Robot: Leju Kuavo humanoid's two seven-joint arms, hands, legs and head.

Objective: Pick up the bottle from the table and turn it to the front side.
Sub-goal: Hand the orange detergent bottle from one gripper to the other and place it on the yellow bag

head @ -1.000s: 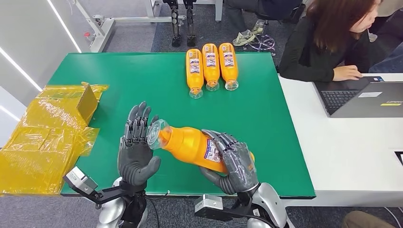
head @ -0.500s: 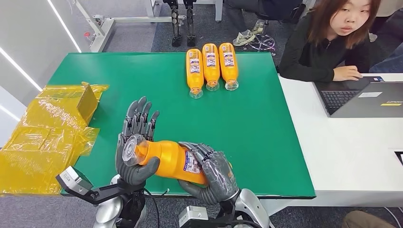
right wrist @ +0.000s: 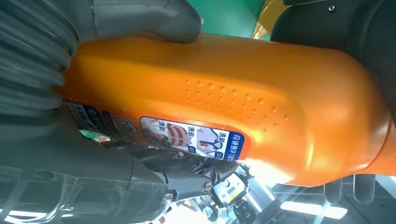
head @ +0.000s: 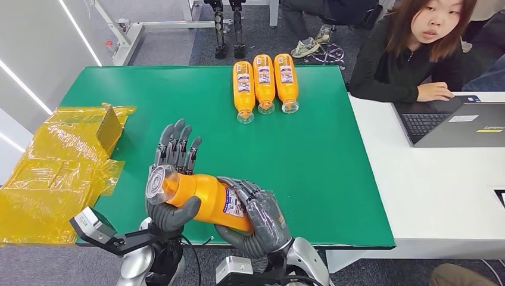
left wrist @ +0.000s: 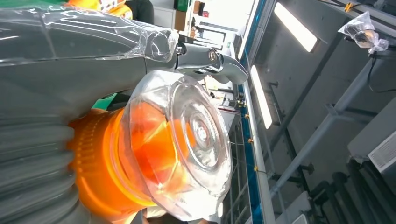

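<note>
Green matting covers the counter (head: 333,167), which spans the middle of the head view, with a white desk and a laptop (head: 452,122) at the right edge and a seated person (head: 417,53) in the upper right. Three orange bottles (head: 264,83) lie side by side at the top centre, labels up, caps toward the robot. Crumpled yellow wrapping (head: 53,173) sits at the left edge.

At the lower centre, the bottle (head: 205,196) is lifted off the counter and lies roughly level. The right hand (head: 262,223) wraps its body from below and behind, fingers closed over the label edge. The left hand (head: 172,179) stands behind the clear cap (head: 156,185), fingers spread upward, thumb over the near side of the neck; it seems to steady the bottle more than clasp it.

The pick-up looks done and the turning is under way: the label shows only partly, off to one side. Next, I judge, the bottle must roll about its long axis until the label faces up, with the left hand bracing the cap end so it does not slip.

Compared with half a second ago, the bottle and right hand have shifted slightly toward the left, and the cap now sits closer against the left palm. The person looks on as before.
</note>
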